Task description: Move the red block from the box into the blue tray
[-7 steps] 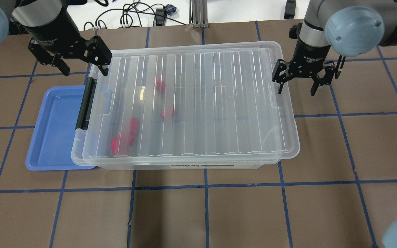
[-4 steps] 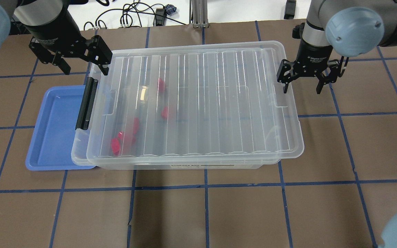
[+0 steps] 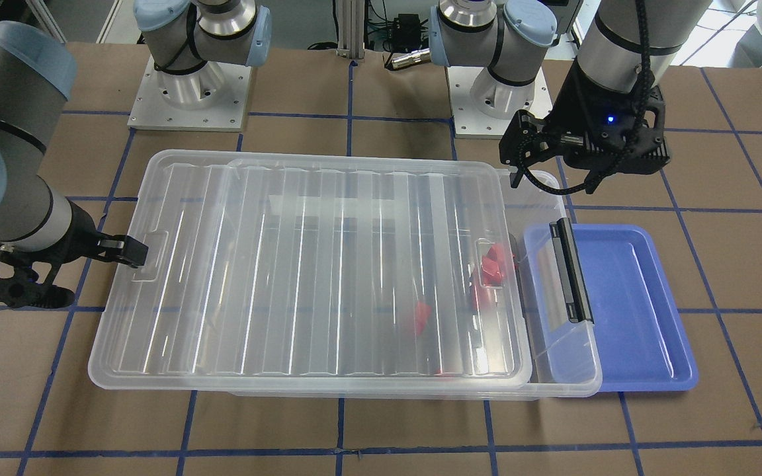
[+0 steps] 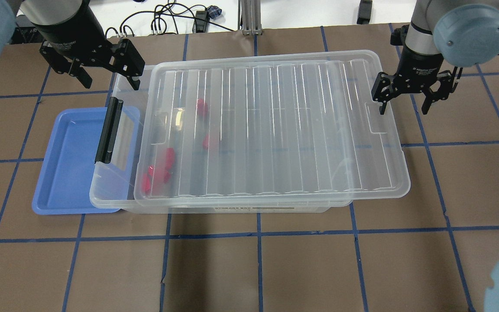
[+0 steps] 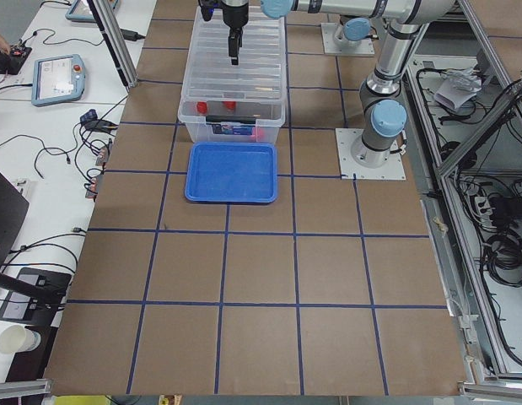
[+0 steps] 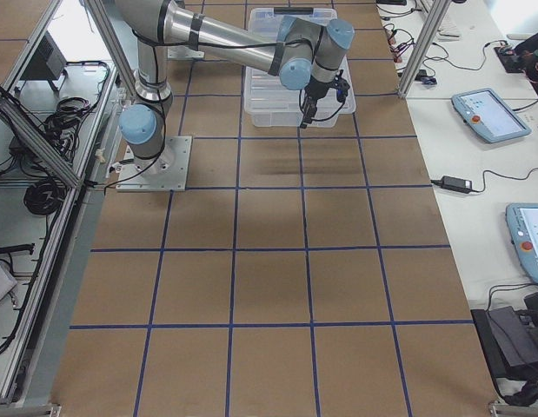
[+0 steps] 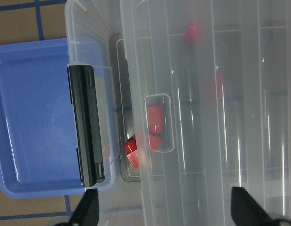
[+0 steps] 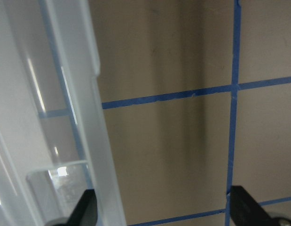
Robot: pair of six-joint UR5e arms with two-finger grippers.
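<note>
Several red blocks (image 4: 169, 157) lie loose on the floor of the box (image 4: 115, 190), all in the end closest to the left hand (image 4: 111, 82) and well apart from the right hand (image 4: 403, 110). Most show only as blurred red shapes through the ribbed lid (image 4: 275, 130), so an exact count cannot be given. In the left wrist view a few of them are bunched together under and just past the lid's edge.

The lid sits offset on the box. It overhangs the end at the right hand and leaves a strip of the box uncovered at the end nearer the left hand, where the black latch handle (image 4: 108, 130) stands.

The left hand hangs above the far corner of that uncovered end with its fingers spread wide, holding nothing. The right hand is spread wide too and holds nothing. One of its fingertips (image 4: 381, 108) is at the notch in the lid's overhanging end and the other is out over the bare surface (image 4: 319, 268) — whether the first actually touches the lid cannot be told.

The blue tray (image 4: 65, 164) lies flat on the surface on the left hand's side, just beside the latch end of the box, with no block in it.
</note>
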